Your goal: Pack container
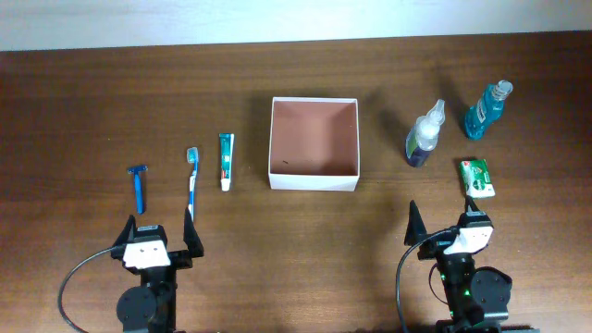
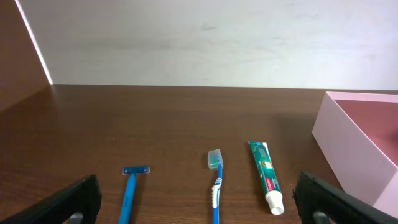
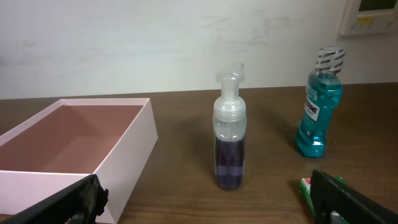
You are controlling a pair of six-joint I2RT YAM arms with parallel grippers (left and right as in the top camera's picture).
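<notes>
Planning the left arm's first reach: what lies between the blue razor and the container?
The toothbrush, then the toothpaste tube, each lying apart, between the razor and the container; the overhead view shows the whole row.

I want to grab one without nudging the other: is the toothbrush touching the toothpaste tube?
Apart. The overhead view shows a strip of bare table between the toothbrush and the toothpaste tube; the left wrist view shows the same gap.

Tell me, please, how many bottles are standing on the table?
2. A clear pump bottle with dark liquid stands just right of the container; a teal mouthwash bottle stands farther right, toward the back. None appears hidden.
</notes>
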